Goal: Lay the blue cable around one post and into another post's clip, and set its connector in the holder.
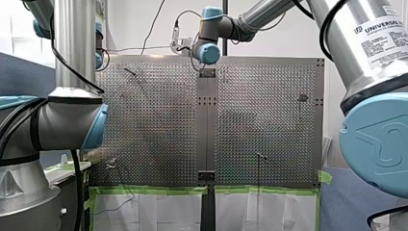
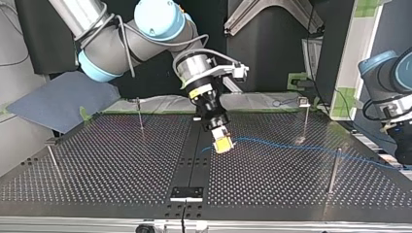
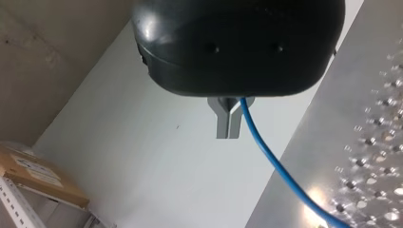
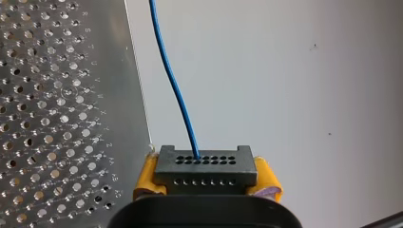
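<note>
In the top view my right gripper (image 2: 223, 144) hangs over the table's middle, its yellow pads shut on a black connector (image 2: 219, 138). The blue cable (image 2: 291, 145) runs from there low over the table to that view's right edge, where my left arm (image 2: 388, 92) stands. The right wrist view shows the connector (image 4: 204, 161) clamped between the yellow pads (image 4: 148, 176), with the cable (image 4: 171, 80) leading straight ahead. In the left wrist view my left gripper (image 3: 229, 126) has its metal fingers shut on the cable (image 3: 271, 156).
Thin posts stand on the perforated table (image 2: 97, 165): one (image 2: 140, 114) and another (image 2: 306, 116) at the far side of the top view, a third (image 2: 335, 170) near the cable. A small holder (image 2: 187, 193) sits at the near edge on the centre strip.
</note>
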